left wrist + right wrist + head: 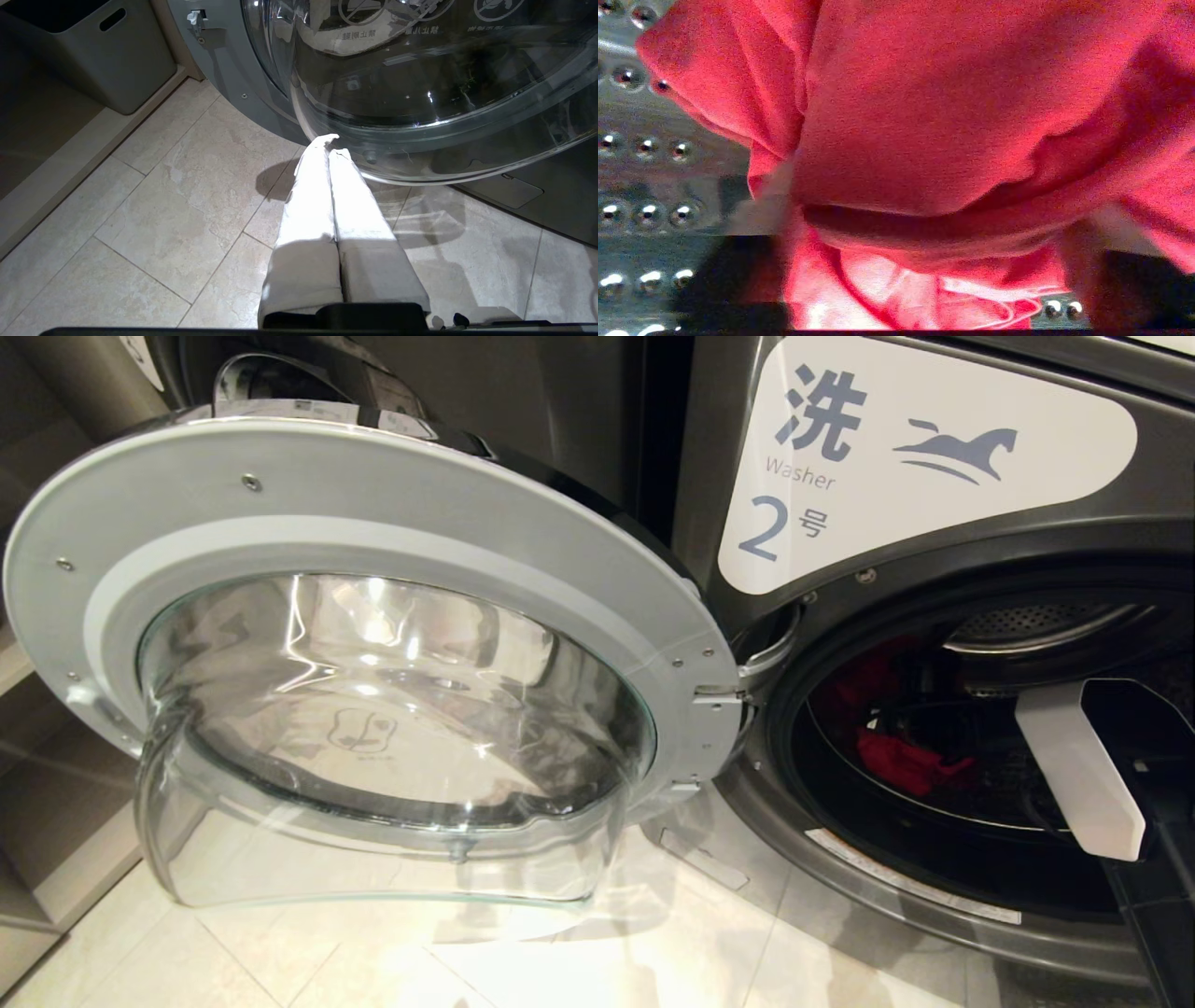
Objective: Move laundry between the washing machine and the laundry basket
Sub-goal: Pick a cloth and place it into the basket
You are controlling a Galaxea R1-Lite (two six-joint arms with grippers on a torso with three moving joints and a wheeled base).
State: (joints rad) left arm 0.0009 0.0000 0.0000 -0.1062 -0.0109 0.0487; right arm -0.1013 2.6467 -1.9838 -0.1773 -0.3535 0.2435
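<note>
Nearest the head camera, the washing machine's round door [373,644] hangs swung wide, its clear glass bowl bulging out over the pale tiled floor [560,952]. Down low, the left gripper [332,143] hovers just above those tiles beside the door glass, its two white fingers pressed flat together with nothing between them. A grey bin [98,51] with a handle slot sits off to the side. Further in, past the hinge, the right arm [1083,765] reaches into the dark drum [1027,616]. The red garment [924,140] lies inside, crumpled against the dimpled steel wall and filling the right wrist view. The right gripper itself is buried behind the cloth, so whether it is spread or closed I cannot tell. Up on the machine's front, the white label [924,457] reads "洗", "Washer", "2号", with a horse emblem alongside.
</note>
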